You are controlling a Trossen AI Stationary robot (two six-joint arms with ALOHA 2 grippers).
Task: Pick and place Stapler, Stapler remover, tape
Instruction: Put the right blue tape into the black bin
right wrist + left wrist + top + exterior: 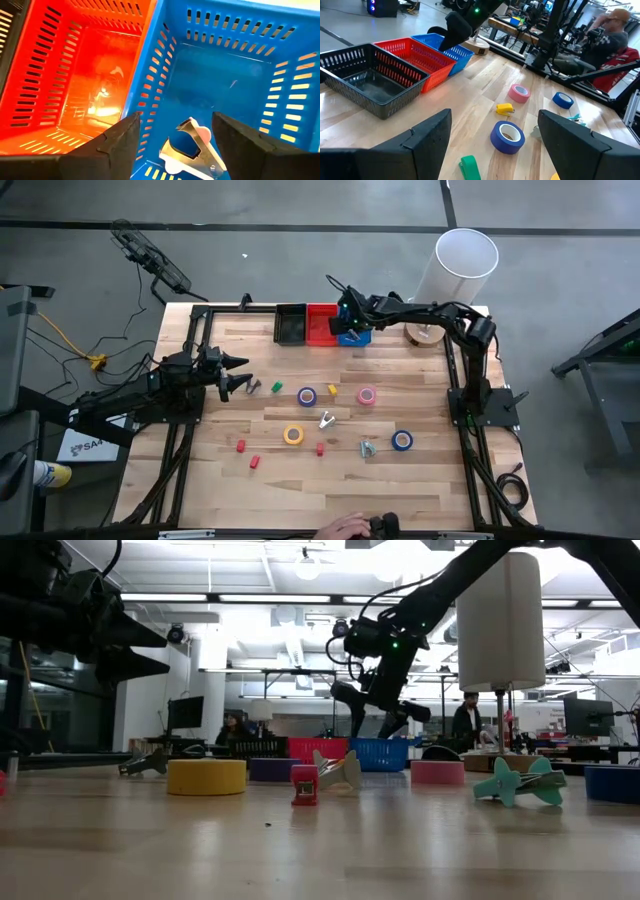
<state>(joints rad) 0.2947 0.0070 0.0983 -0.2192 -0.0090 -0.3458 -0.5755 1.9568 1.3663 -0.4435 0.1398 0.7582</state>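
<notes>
Right wrist view alone shows a staple remover (pixel 192 147) in the blue basket (pixel 280 75) under the spread right gripper (pixel 175 135).

From my remote station I count three baskets along the desk's (pixel 420 470) far edge: one black (pixel 290 323), one red (pixel 321 323), one blue (pixel 355 336). Near the red basket lie four tape rolls: two blue (pixel 307 396) (pixel 402 440), one pink (pixel 367 395), one yellow (pixel 293 434). I count two staple removers (pixel 326 420) (pixel 367 446) on the desk, a third (pixel 192 147) inside the blue basket.
</notes>
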